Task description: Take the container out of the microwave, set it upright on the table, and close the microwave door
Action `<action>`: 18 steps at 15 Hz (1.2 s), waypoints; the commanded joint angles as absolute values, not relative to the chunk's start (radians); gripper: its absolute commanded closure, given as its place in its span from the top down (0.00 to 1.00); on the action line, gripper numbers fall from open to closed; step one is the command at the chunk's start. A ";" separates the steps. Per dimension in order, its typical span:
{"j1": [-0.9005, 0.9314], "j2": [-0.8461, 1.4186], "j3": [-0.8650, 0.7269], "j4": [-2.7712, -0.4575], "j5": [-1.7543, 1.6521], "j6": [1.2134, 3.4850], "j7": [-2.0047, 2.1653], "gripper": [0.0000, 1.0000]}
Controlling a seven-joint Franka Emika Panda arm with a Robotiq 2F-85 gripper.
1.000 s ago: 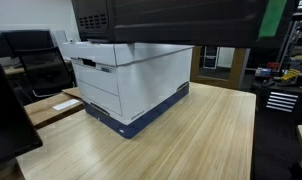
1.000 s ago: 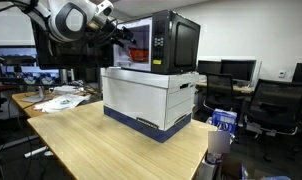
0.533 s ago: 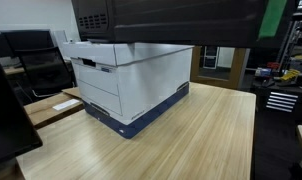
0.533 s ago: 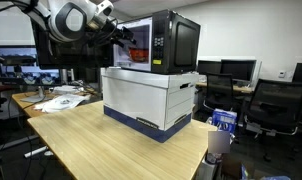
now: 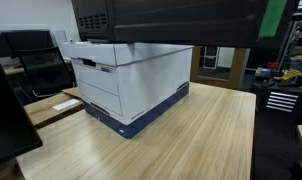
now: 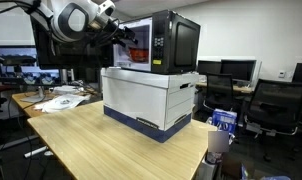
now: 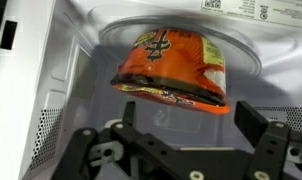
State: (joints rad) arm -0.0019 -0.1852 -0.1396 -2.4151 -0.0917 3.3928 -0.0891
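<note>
In an exterior view, one black microwave (image 5: 91, 15) sits atop one white-and-blue file box (image 5: 126, 85) on a light wood tabletop (image 5: 181, 140). No writing on the box can be read from here.

In an exterior view from another angle, the single robot arm (image 6: 71, 20) reaches toward the microwave's (image 6: 176, 42) lit cavity, with its claw (image 6: 124, 33) at the opening. The file box (image 6: 151, 98) stands on the tabletop (image 6: 101, 140). A smaller desk strewn with papers (image 6: 51, 100) stands beyond it.

In the wrist view, one container (image 7: 176, 68) stands upright on the glass turntable (image 7: 241, 60) inside the microwave. Its orange face carries black and white lettering too blurred to read. A white sticker (image 7: 256, 8) at the cavity's top edge bears small print, also illegible. The claw (image 7: 168, 128) hangs just short of the container, its two fingers (image 7: 253, 118) spread wide and gripping nothing.
</note>
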 commanded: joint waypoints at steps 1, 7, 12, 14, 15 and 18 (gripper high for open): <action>-0.005 -0.144 -0.141 -2.389 -0.099 3.404 -0.100 1.00; 0.000 -0.097 -0.148 -2.366 -0.159 3.473 -0.150 1.00; 0.001 -0.099 -0.157 -2.319 -0.218 3.457 -0.180 1.00; -0.004 -0.087 -0.158 -2.306 -0.216 3.455 -0.191 1.00; -0.004 -0.083 -0.160 -2.311 -0.216 3.454 -0.192 1.00; -0.042 -0.066 -0.127 -2.306 -0.204 3.451 -0.196 1.00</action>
